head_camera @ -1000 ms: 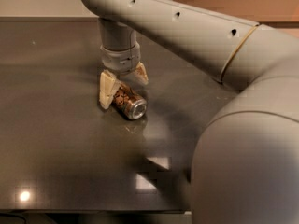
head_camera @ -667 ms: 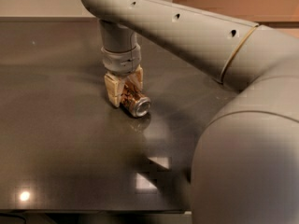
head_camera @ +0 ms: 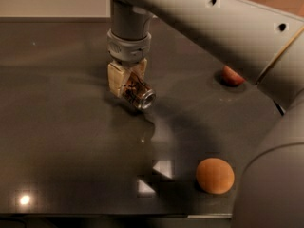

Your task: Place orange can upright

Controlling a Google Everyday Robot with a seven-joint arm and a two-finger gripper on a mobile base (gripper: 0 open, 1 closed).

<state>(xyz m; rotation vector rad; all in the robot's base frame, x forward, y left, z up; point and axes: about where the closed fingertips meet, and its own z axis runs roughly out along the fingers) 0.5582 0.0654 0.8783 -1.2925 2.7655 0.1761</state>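
Since a second ago, the gripper has drawn its fingers in from straddling the orange can to clamping its sides. Near right, an orange fruit sits well apart. Mid-table, the can is held directly beneath the gripper on its side. Its long axis runs far-left to near-right, with the silver end aimed near-right, so I reckon that axis must swing vertical. A reddish fruit lies far right.

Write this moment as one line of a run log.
claw: over table, shut on can | can: on its side, not upright | orange: near front edge
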